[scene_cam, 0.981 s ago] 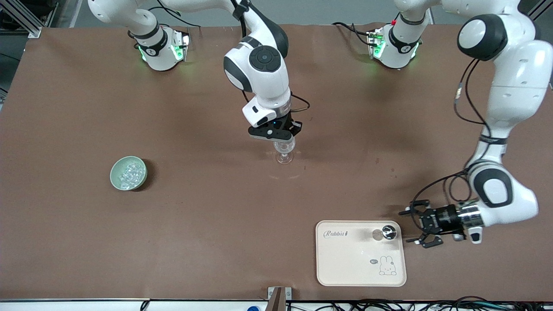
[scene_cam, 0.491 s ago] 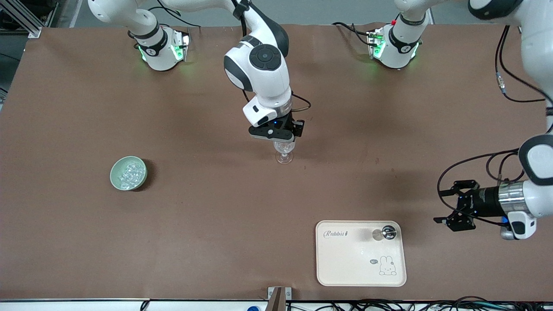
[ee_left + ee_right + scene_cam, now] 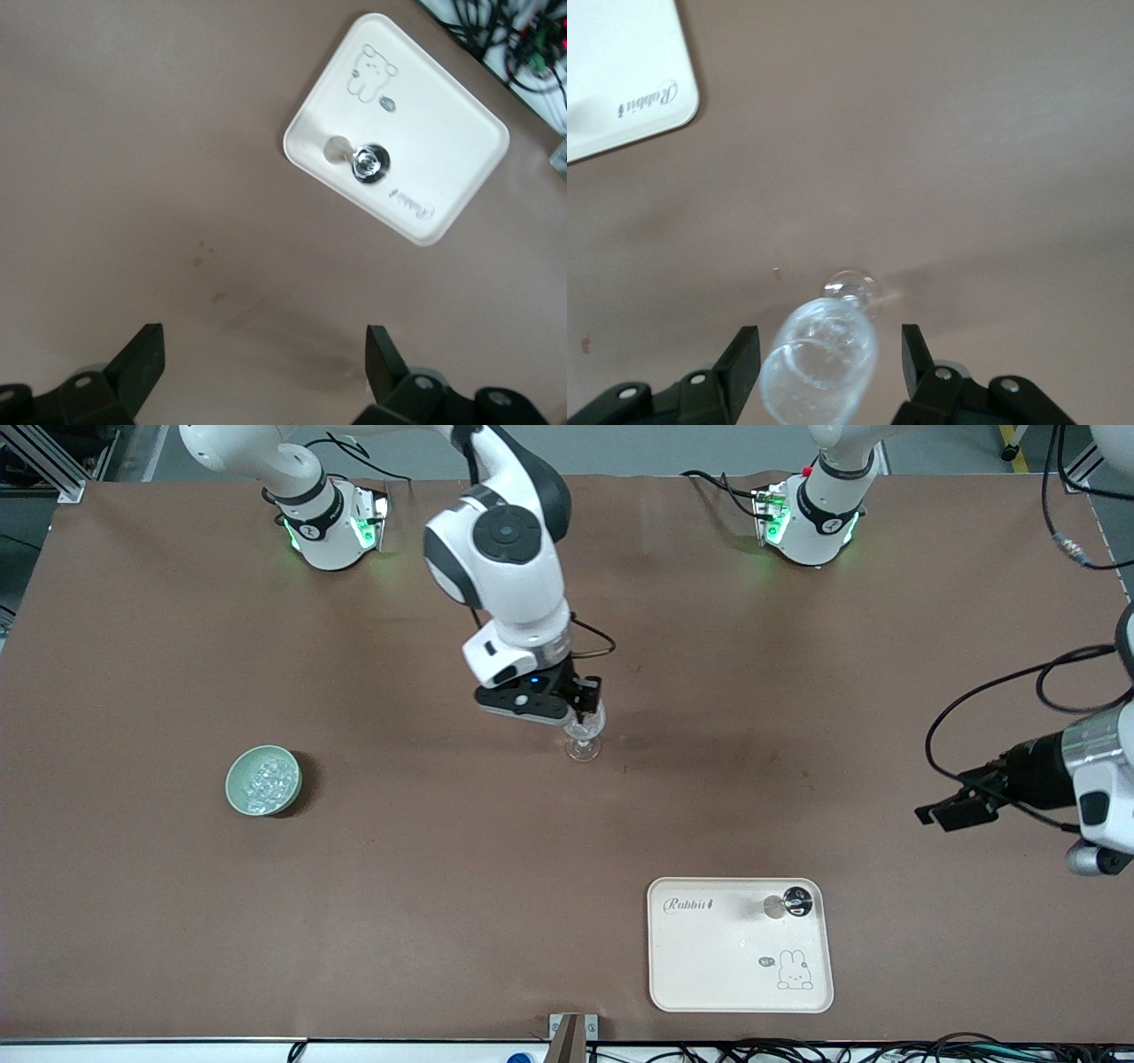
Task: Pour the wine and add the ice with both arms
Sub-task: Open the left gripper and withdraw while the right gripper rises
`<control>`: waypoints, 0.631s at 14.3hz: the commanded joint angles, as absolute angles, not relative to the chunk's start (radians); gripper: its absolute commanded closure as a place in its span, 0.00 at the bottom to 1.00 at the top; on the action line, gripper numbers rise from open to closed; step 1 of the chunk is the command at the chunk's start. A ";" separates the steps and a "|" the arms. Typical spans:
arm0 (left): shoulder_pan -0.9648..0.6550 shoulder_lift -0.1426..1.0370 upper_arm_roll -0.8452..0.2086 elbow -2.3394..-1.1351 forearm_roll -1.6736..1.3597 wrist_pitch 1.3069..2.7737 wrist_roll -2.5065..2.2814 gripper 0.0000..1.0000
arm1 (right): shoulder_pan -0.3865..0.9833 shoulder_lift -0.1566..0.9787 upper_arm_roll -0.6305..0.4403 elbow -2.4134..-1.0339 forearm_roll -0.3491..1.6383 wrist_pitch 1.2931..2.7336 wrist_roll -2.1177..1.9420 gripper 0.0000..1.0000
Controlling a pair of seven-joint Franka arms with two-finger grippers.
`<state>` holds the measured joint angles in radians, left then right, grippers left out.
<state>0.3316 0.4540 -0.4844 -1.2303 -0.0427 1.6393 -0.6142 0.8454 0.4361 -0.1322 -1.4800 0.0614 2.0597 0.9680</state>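
Withdrawing from the tray (image 3: 740,974), our left claw (image 3: 952,808) is now hanging over bare tabletop (image 3: 443,912) at the left arm's end, fingers spread wide and empty — a second ago it was level with the small metal stopper (image 3: 796,902), which is still standing on the tray. We are judging that step as released. Our right claw (image 3: 580,707) is staying over the wine glass (image 3: 583,737) at mid-tabletop; its fingers are standing apart on either side of the bowl, not visibly clamping it, while the wrist has shifted toward the right arm's end. The ice (image 3: 265,779) is lying untouched in the pale green bowl (image 3: 236,790), well apart from the glass, so adding ice is still pending.
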 commanded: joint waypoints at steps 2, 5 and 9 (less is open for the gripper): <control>0.331 0.306 -0.503 -1.269 0.001 1.560 -0.545 0.00 | 0.700 0.286 -0.123 -1.528 0.037 1.921 0.775 0.27; 0.266 0.183 -0.462 -1.337 0.050 1.537 -0.447 0.00 | 0.530 0.174 -0.123 -1.597 0.017 1.911 0.622 0.21; 0.060 0.019 -0.223 -1.495 0.037 1.537 -0.263 0.00 | 0.335 0.074 -0.123 -1.680 0.017 1.910 0.382 0.21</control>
<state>0.1313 0.1256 -0.3213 -1.3740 0.0323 1.5244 -0.3457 0.4040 0.1529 -0.1480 -1.5886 0.0331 1.8961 0.4434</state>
